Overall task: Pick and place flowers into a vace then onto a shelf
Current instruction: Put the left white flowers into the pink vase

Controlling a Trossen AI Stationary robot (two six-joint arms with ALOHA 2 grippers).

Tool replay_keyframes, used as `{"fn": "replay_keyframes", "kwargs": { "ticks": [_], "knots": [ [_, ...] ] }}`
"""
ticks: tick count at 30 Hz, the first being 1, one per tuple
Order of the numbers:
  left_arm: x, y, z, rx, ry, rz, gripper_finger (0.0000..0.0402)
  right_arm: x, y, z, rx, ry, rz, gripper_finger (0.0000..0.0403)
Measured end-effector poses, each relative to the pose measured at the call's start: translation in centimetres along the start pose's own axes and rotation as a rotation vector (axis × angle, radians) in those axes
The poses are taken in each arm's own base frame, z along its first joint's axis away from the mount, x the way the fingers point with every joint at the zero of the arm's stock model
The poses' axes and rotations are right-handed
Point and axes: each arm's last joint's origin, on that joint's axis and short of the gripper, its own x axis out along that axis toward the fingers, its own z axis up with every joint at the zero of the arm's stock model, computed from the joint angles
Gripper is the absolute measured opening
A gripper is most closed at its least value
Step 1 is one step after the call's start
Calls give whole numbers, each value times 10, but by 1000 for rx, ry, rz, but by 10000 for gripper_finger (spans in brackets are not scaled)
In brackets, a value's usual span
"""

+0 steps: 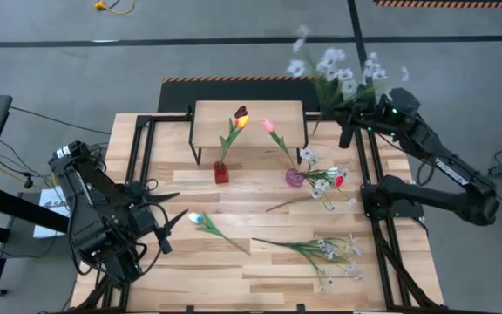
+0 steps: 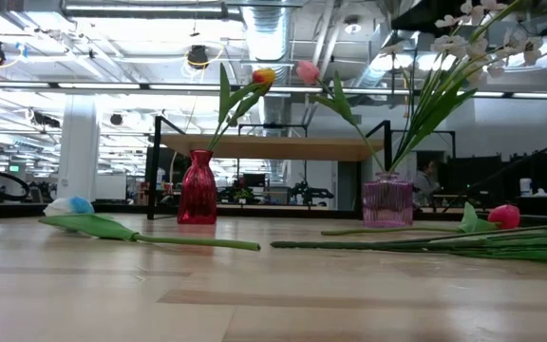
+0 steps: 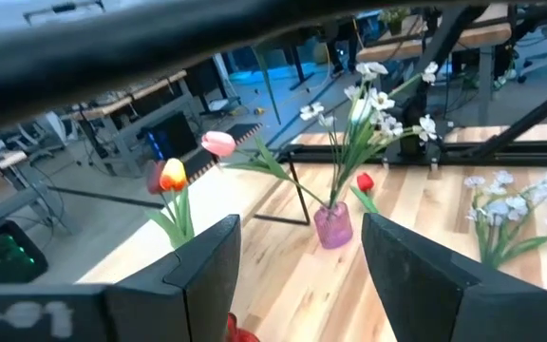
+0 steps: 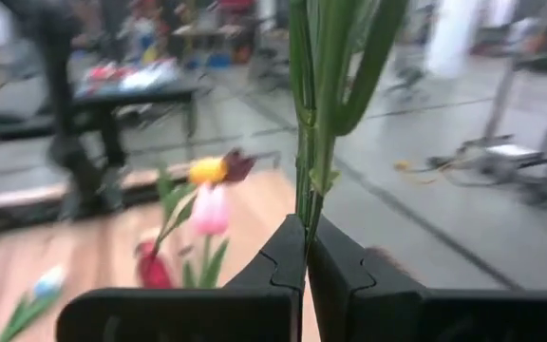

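The wooden table (image 1: 260, 262) carries a small light-wood shelf (image 1: 249, 122) on dark legs at its far side, with nothing standing on its top. Both vases stand on the table in front of it. The red vase (image 1: 221, 173) holds two tulips, an orange one (image 1: 243, 121) and a dark red one (image 1: 240, 112), whose heads lean over the shelf. The pink glass vase (image 1: 295, 177), to the right of the red one, holds a white spray and a pink tulip (image 1: 268, 126) that also leans toward the shelf.

More flowers lie loose on the table: a white-headed tulip (image 1: 200, 221) nearest the left arm, a long spray of small white blossoms (image 1: 325, 251) toward the near right, and a red tulip (image 1: 338, 180) just beside the pink vase.

The right arm reaches high over the table's far right corner. The right gripper (image 4: 307, 255) has its jaws pressed together on the green stems of a bunch of white blossoms (image 1: 338, 71), which it holds up in the air above and to the right of the shelf.

The left arm sits folded at the table's near left edge. The left gripper (image 1: 171, 220) points toward the white-headed tulip, jaws apart and holding nothing.
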Motion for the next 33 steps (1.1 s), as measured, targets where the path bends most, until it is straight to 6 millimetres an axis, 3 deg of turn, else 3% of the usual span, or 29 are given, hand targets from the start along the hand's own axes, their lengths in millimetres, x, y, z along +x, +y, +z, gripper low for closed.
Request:
{"fn": "replay_keyframes", "kwargs": {
  "ticks": [12, 29, 33],
  "knots": [
    [-4, -8, 1, 15, 15, -40, 212, 15, -20, -17, -15, 28, 411, 0],
    [-4, -8, 1, 17, 14, -39, 212, 47, -33, -40, -12, 59, 578, 0],
    [-4, -8, 1, 17, 13, -39, 212, 49, -34, -61, -8, 45, 578, 0]
  ]
}}
